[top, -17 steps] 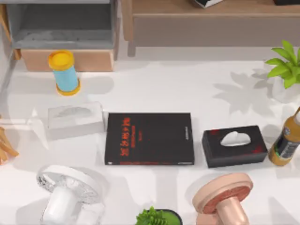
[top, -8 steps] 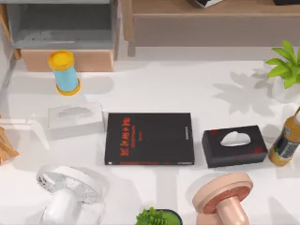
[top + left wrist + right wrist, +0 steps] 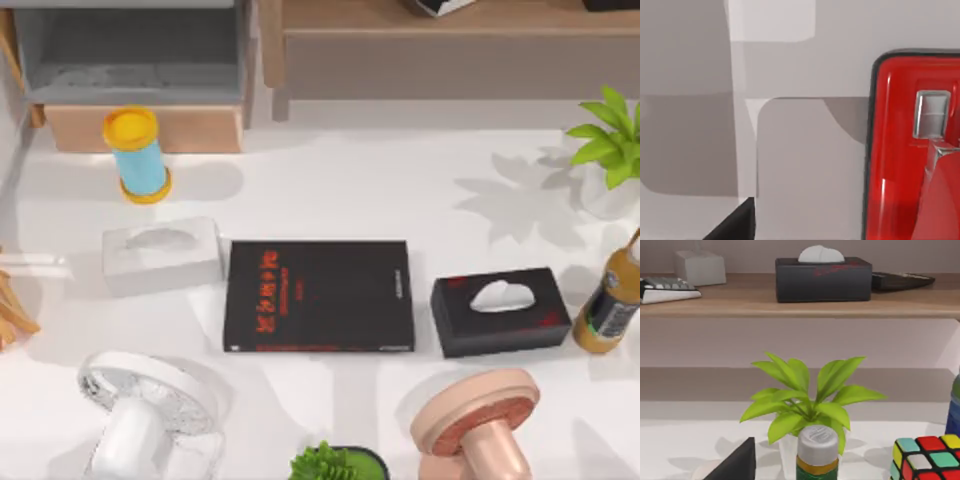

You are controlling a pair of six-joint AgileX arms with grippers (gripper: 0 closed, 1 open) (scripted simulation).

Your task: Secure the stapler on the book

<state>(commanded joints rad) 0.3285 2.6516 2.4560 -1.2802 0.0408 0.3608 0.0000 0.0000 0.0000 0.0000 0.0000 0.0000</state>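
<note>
Left gripper: whether its fingers are apart or together cannot be told; its wrist view looks closely at the red stapler (image 3: pixel 912 150) over a pale surface. From above, the book (image 3: pixel 318 296) lies flat mid-table between a white tissue box (image 3: pixel 160 255) and a black one (image 3: pixel 499 311).

— What stands nearest the right wrist camera?
— A silver-capped bottle (image 3: pixel 817 452), a leafy green plant (image 3: pixel 807 397) just behind it, a colour cube (image 3: pixel 927 457) beside them.
— And farther back?
— A wooden shelf (image 3: pixel 790 302) carrying a dark tissue box (image 3: pixel 822 280).
</note>
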